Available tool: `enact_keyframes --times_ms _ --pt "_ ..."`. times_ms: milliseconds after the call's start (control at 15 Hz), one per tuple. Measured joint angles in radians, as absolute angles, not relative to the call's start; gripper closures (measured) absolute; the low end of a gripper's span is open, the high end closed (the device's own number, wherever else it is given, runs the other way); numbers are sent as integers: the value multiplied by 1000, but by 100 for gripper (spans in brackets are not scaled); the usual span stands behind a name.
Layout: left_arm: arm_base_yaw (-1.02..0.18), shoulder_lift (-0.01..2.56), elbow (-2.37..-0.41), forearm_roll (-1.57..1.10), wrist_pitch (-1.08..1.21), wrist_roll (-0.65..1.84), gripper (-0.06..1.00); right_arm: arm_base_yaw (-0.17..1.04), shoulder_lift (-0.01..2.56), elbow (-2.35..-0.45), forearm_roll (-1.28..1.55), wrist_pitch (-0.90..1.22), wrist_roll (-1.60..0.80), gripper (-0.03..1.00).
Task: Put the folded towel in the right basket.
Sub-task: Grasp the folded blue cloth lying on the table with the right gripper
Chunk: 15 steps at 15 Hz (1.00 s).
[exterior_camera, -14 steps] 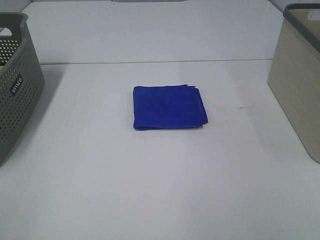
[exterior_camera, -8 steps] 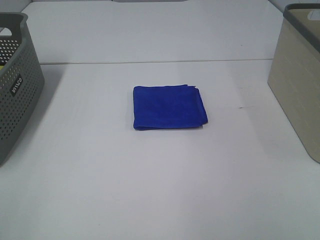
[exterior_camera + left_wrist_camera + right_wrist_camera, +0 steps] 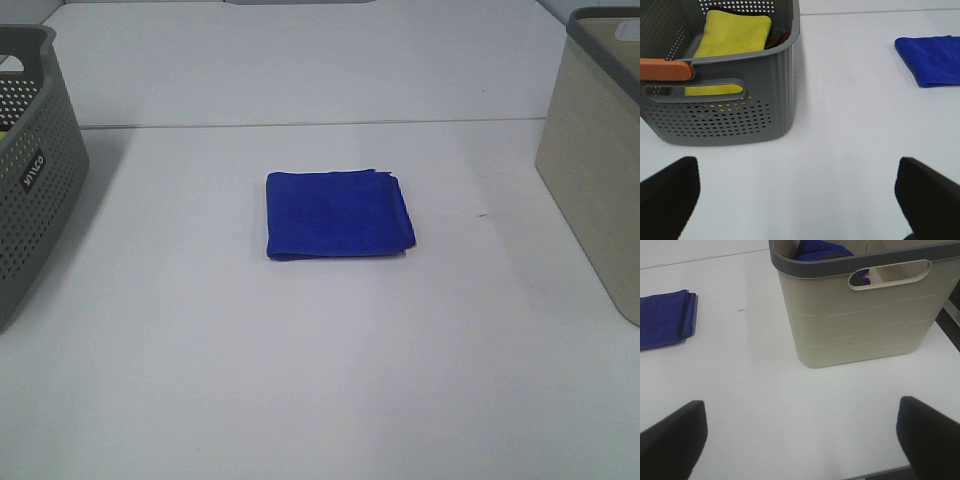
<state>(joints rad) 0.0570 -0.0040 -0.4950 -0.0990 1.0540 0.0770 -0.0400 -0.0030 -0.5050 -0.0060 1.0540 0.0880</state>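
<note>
A folded blue towel (image 3: 338, 215) lies flat on the white table, midway between the two baskets. It also shows in the left wrist view (image 3: 932, 60) and in the right wrist view (image 3: 662, 317). The right basket (image 3: 595, 170) is beige with a grey rim and stands at the table's right edge; the right wrist view (image 3: 865, 315) shows it close. My left gripper (image 3: 800, 200) is open and empty, near the grey basket. My right gripper (image 3: 800, 440) is open and empty, in front of the beige basket. Neither arm shows in the exterior high view.
A grey perforated basket (image 3: 30, 180) stands at the left edge and holds a yellow towel (image 3: 732, 35). The beige basket holds a blue cloth (image 3: 820, 250). A seam (image 3: 300, 125) runs across the table behind the towel.
</note>
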Motion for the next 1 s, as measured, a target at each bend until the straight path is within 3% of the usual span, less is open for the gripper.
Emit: enact_keyframes --times_ms 1000 --pt "57 -4 -495 -99 1054 77 -4 -40 -3 -505 15 1054 39 -1"
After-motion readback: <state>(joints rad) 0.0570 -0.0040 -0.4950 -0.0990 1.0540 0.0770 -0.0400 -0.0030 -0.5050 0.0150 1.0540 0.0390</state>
